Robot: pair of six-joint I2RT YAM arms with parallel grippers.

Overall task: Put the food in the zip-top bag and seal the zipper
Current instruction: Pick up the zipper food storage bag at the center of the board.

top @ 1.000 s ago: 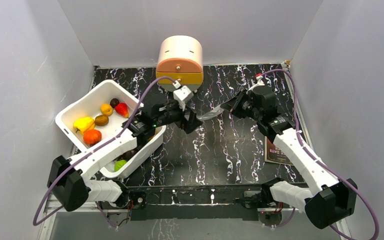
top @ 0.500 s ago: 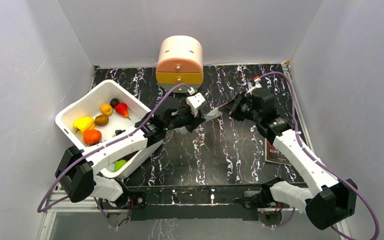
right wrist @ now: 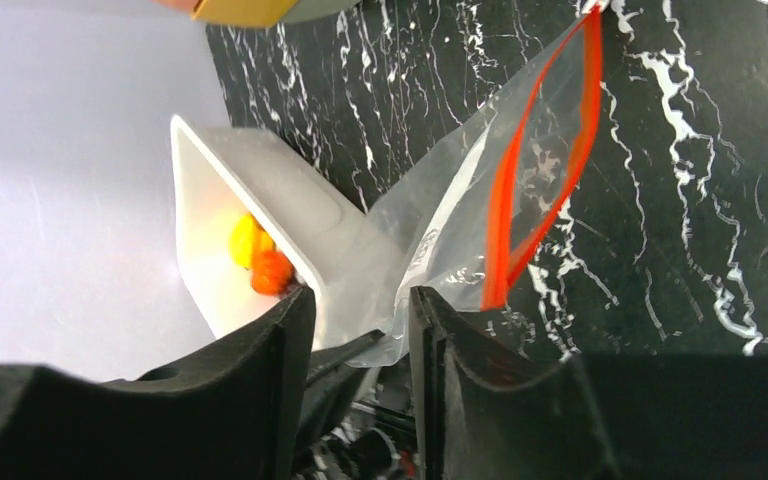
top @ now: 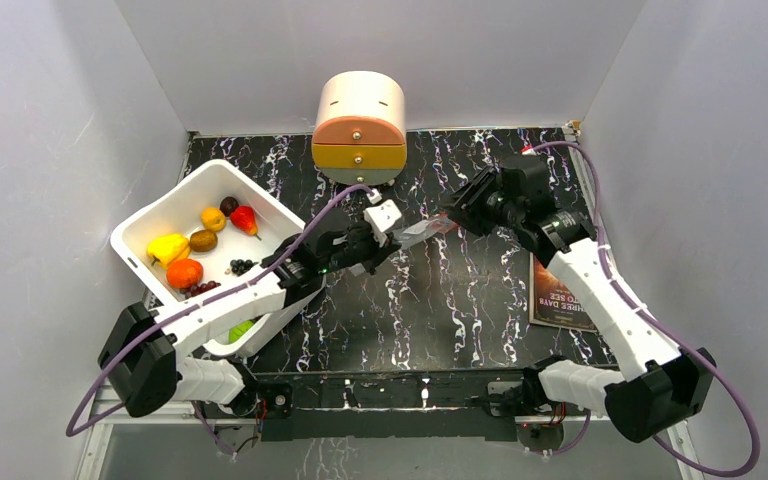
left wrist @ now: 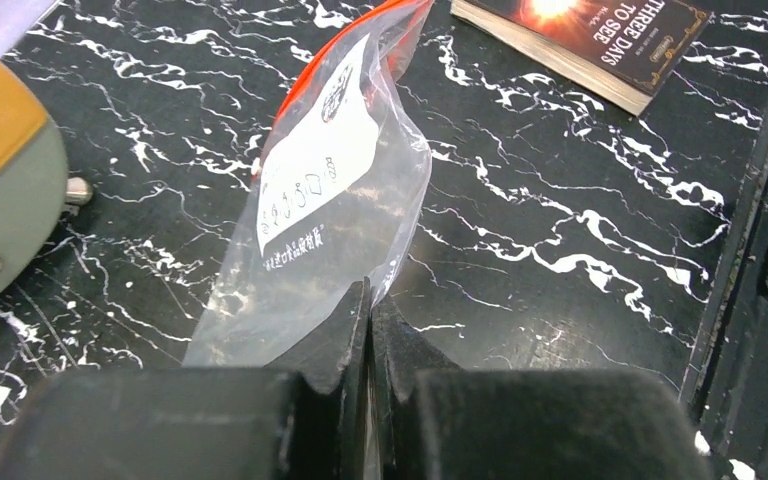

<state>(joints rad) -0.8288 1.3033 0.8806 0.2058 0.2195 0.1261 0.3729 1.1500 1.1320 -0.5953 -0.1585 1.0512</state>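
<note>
The clear zip-top bag (top: 422, 232) hangs between my two grippers over the middle of the table, its white label (left wrist: 315, 165) facing the left wrist camera. My left gripper (left wrist: 370, 292) is shut on the bag's lower edge. The red-orange zipper (right wrist: 545, 170) gapes open in a loop at the far end. My right gripper (right wrist: 360, 293) is open right at the bag, gripping nothing. In the top view the left gripper (top: 392, 240) and right gripper (top: 457, 212) sit at opposite ends of the bag. The food (top: 184, 273) lies in the white tub (top: 130, 228) at left.
A rounded drawer box (top: 359, 120) stands at the back centre, close behind the bag. A book (top: 560, 290) lies flat at the right, under the right arm. The left arm reaches across the tub's near right corner.
The left gripper shut on the bag's lower edge. The right gripper opened and let go of the zipper end.
</note>
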